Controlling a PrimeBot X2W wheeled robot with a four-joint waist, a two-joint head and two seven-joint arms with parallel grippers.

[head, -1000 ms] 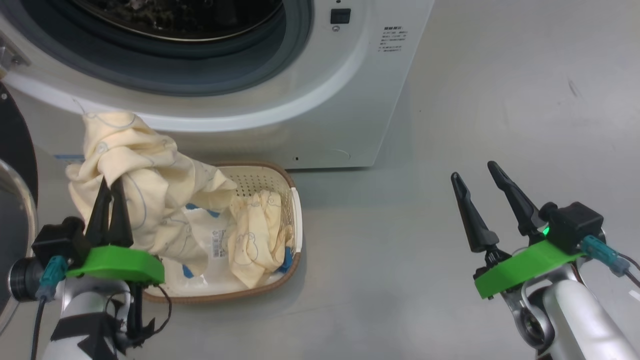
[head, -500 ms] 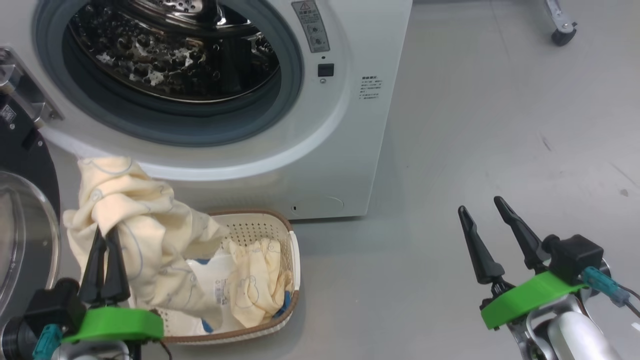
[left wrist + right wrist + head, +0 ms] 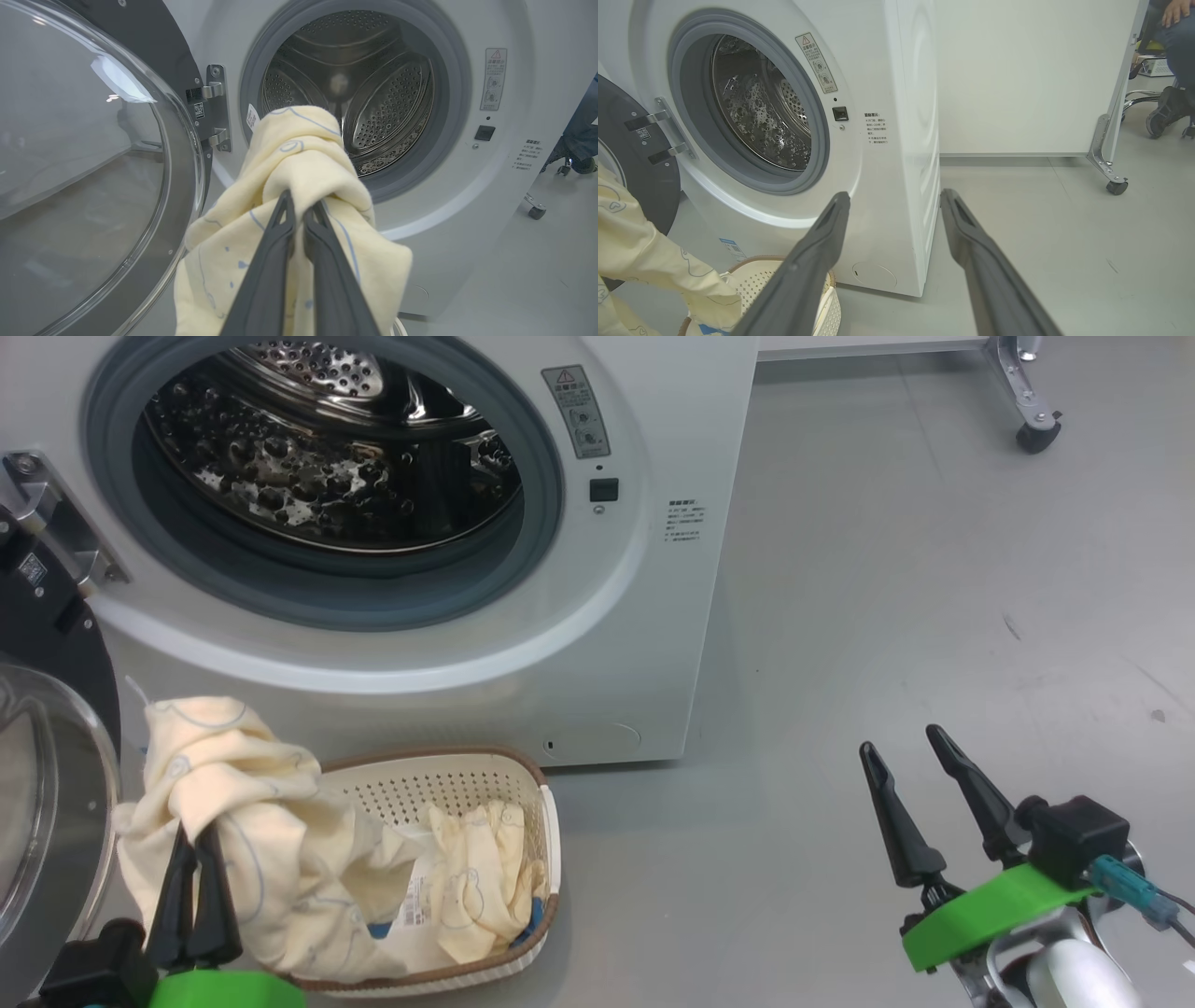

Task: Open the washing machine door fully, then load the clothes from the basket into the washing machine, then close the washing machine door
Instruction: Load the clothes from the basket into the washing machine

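The left arm sits low at the lower left of the head view, its fingers pointing up and pressed almost together. The left jaws pinch a fold of a pale yellow garment, one of the clothes. Its bunched top is raised above the rim of the basket and its lower part drapes into the basket's left side. A second yellow garment lies inside the basket, which stands on the floor just before the washing machine. The right arm is at the lower right, well apart from the basket, and the right jaws are spread wide and empty, fingers tilted up over bare floor. The washing machine door is swung out to the left, its glass bowl just beside the held cloth. The left wrist view shows the hinge and the cloth rising in front of the lower left of the drum. The right wrist view shows the machine's side, a white panel on a caster, and a person's shoe.
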